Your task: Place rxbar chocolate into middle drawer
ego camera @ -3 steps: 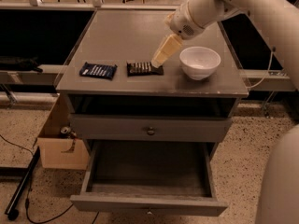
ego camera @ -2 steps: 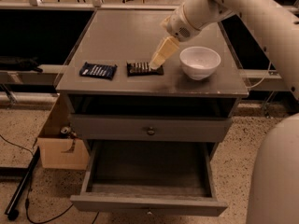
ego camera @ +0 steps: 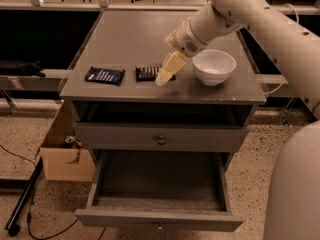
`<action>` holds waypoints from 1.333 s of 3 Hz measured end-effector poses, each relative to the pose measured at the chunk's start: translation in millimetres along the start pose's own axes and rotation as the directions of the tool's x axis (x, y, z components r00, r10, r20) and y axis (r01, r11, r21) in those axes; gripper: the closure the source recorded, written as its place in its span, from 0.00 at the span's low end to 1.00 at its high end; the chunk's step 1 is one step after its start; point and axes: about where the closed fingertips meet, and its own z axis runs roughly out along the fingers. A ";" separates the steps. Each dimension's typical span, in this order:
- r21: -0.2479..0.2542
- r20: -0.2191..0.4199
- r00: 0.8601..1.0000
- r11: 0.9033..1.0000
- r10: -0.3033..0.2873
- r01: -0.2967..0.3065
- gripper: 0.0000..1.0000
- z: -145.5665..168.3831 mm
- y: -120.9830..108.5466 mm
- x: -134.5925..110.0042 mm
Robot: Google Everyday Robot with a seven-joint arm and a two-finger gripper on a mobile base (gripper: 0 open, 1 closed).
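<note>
The gripper (ego camera: 163, 78) is hanging over the grey cabinet top (ego camera: 135, 39), angling down to the right end of the rxbar chocolate (ego camera: 146, 73). From here I cannot tell how far the claw is open, but it does not have hold of the bar. The rxbar chocolate is lying flat between a blue-wrapped bar (ego camera: 104, 76) and a white bowl (ego camera: 214, 66). Below, the middle drawer (ego camera: 159, 220) is standing pulled out, its dark floor showing, under a shut drawer with a round knob (ego camera: 161, 140). A cardboard box (ego camera: 62, 161) is sitting on the floor beside the cabinet.
</note>
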 end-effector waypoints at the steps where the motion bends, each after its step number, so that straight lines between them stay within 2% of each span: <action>1: -0.009 -0.002 1.000 1.000 0.005 -0.005 0.00 5.8 -0.7 1.4; 4: -0.046 -0.037 0.999 0.999 0.014 -0.016 0.00 27.5 -9.8 0.8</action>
